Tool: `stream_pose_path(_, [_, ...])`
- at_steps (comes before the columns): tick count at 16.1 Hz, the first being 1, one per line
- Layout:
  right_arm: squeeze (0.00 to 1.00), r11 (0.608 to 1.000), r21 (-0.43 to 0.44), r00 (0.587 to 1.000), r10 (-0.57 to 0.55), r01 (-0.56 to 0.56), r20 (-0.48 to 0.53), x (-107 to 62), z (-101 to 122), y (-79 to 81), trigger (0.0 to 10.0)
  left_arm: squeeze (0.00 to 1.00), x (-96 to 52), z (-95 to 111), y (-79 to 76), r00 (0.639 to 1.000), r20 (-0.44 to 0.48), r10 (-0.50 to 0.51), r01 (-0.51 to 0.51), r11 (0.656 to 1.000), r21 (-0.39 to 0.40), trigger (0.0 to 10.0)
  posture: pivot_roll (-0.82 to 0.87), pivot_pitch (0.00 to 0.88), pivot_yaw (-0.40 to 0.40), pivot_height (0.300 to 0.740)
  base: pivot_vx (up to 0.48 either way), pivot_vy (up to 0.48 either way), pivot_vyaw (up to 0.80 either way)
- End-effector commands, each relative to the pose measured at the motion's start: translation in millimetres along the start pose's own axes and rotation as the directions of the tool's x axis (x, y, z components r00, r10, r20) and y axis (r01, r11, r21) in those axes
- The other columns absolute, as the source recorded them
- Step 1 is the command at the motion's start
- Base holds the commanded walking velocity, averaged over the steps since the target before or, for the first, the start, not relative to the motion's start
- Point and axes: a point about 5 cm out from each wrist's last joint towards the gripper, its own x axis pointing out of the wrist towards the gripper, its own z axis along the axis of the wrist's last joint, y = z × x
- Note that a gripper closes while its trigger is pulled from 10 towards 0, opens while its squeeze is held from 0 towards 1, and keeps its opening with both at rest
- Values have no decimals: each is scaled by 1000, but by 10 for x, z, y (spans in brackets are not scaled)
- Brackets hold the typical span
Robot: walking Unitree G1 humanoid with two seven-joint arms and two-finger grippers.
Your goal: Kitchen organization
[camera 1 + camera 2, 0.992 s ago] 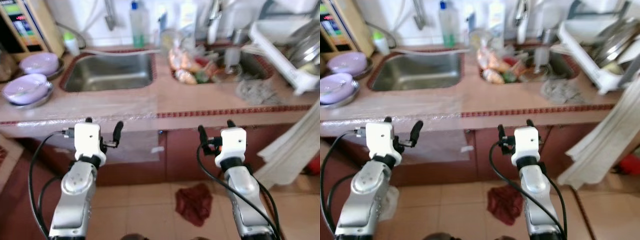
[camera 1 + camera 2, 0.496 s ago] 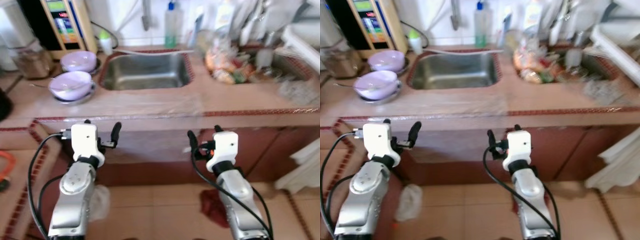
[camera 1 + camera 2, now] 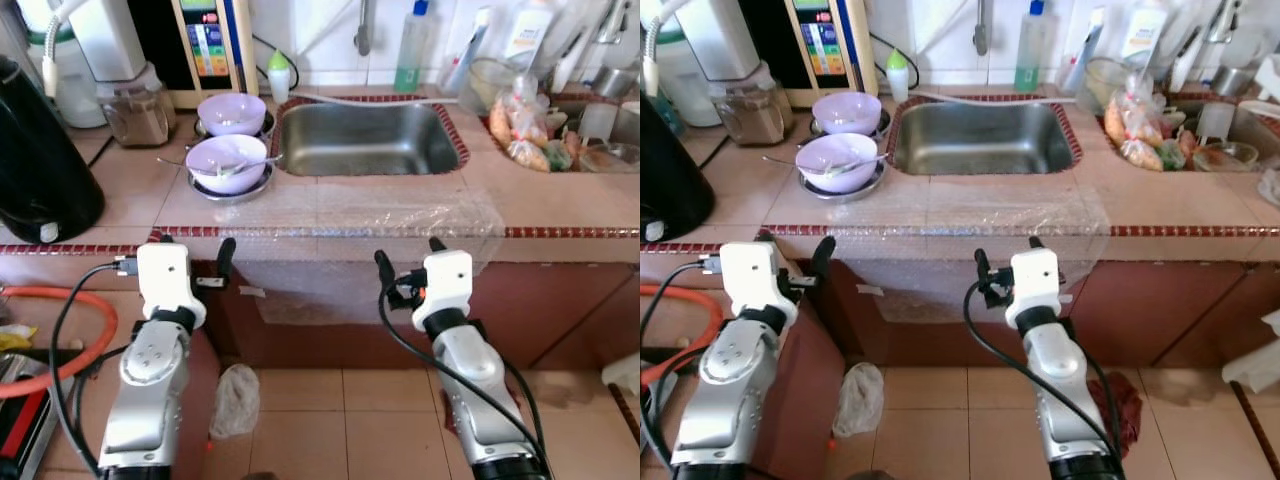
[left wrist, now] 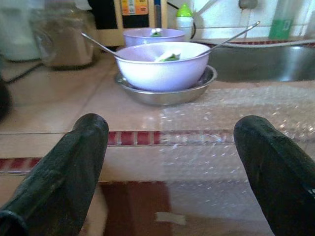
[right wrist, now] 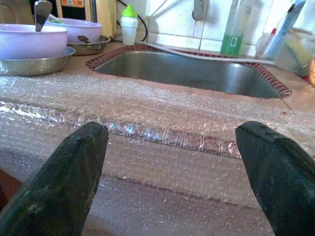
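Both arms are raised in front of a tiled kitchen counter (image 3: pixel 130 190), below its front edge. My left gripper (image 3: pixel 196 246) is open with nothing in it, facing a lilac bowl (image 3: pixel 226 162) that holds a spoon and stands on a metal plate. A second lilac bowl (image 3: pixel 232 112) stands behind it. My right gripper (image 3: pixel 410 254) is open with nothing in it, facing the steel sink (image 3: pixel 365 140). A sheet of bubble wrap (image 3: pixel 370 215) lies over the counter edge in front of the sink. The left wrist view has the near bowl (image 4: pixel 162 64) straight ahead between the fingers (image 4: pixel 74 162).
A black kettle (image 3: pixel 40 150), a jar (image 3: pixel 135 110) and a water purifier (image 3: pixel 205 45) stand at the left. A green soap bottle (image 3: pixel 413 60) stands behind the sink and bags of food (image 3: pixel 520 125) lie to its right. An orange hose (image 3: pixel 60 340) lies on the lower counter at the left and a plastic bag (image 3: pixel 235 400) lies on the floor.
The camera has swung to the left, so the sink and bowls now sit nearer the middle and the kettle has come into view. Both grippers stay raised and open.
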Motion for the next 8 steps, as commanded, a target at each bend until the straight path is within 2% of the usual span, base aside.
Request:
stream_pose_path(1, [0, 1000, -8, 1000, -1, 1, 15, 1, 30, -38, 10000, 0, 41, 103, -49, 999, 37, -14, 15, 1000, -1, 10000, 6, 0, 50, 740, 0, 0, 0])
stream_pose_path(3, [0, 1000, -17, 999, -7, 7, 33, -6, 49, -49, 10000, 0, 36, 125, -69, 999, 47, -25, 25, 1000, -3, 10000, 7, 0, 47, 740, 0, 0, 0])
stream_pose_path(7, [0, 999, -30, 999, -26, 27, 46, 14, 76, -91, 10000, 0, 34, 170, -117, 996, 72, -46, 46, 999, 8, 10000, 6, 0, 45, 740, 0, 0, 530])
stream_pose_path(8, [0, 999, -32, 998, -33, 35, 51, 22, 85, -103, 10000, 0, 40, 187, -125, 996, 76, -48, 48, 999, 7, 10000, 6, 0, 45, 740, 240, 0, 500])
